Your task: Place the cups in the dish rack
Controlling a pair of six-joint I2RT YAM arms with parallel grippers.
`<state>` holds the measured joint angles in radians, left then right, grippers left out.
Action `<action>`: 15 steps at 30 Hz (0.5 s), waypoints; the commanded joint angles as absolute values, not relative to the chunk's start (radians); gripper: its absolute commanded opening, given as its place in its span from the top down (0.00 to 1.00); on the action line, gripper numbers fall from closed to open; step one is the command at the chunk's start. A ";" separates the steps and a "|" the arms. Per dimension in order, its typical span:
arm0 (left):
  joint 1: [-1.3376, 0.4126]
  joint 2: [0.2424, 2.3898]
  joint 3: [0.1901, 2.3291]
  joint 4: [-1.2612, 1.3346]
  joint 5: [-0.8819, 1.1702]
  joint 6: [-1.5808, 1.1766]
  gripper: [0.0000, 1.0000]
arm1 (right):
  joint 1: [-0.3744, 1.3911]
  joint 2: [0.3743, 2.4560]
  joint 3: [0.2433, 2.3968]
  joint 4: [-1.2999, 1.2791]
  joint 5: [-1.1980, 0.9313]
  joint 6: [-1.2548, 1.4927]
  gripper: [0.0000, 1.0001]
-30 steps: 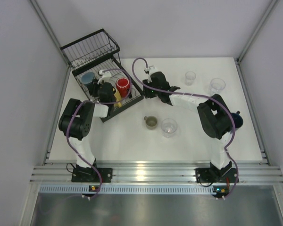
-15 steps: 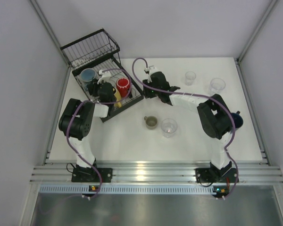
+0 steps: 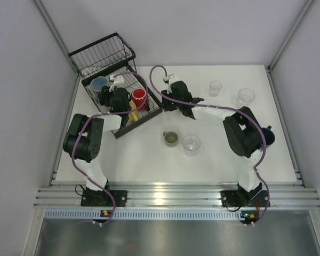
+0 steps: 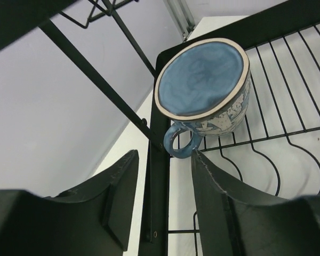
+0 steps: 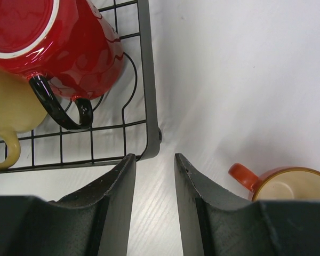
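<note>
Your left gripper [image 4: 164,156] stands wide and empty astride the rack [image 4: 154,133] rim, with the blue cup [image 4: 202,85] just ahead inside. Descend and a finger hits that rim. Your right gripper [image 5: 153,157], narrower and empty, could knock the orange cup [image 5: 288,186] at lower right.

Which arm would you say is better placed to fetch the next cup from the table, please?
Right: the right hand is open over the table beside the orange-red cup; the left hand is over the dish rack by the loaded blue cup.
</note>
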<state>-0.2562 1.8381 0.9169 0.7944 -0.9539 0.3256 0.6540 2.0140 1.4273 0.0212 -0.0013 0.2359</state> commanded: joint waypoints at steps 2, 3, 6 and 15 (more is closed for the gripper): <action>-0.255 1.763 0.950 0.707 -0.951 0.249 0.48 | 0.643 1.990 1.473 0.037 -0.026 0.242 0.64; -0.253 1.753 0.946 0.698 -0.948 0.238 0.48 | 0.644 1.990 1.473 0.037 -0.029 0.244 0.64; -0.239 1.709 0.956 0.609 -0.936 0.178 0.46 | 0.646 1.980 1.467 0.028 -0.029 0.245 0.64; -0.209 1.496 1.202 -0.050 -0.714 -0.100 0.47 | 0.646 1.896 1.485 -0.090 -0.034 0.242 0.64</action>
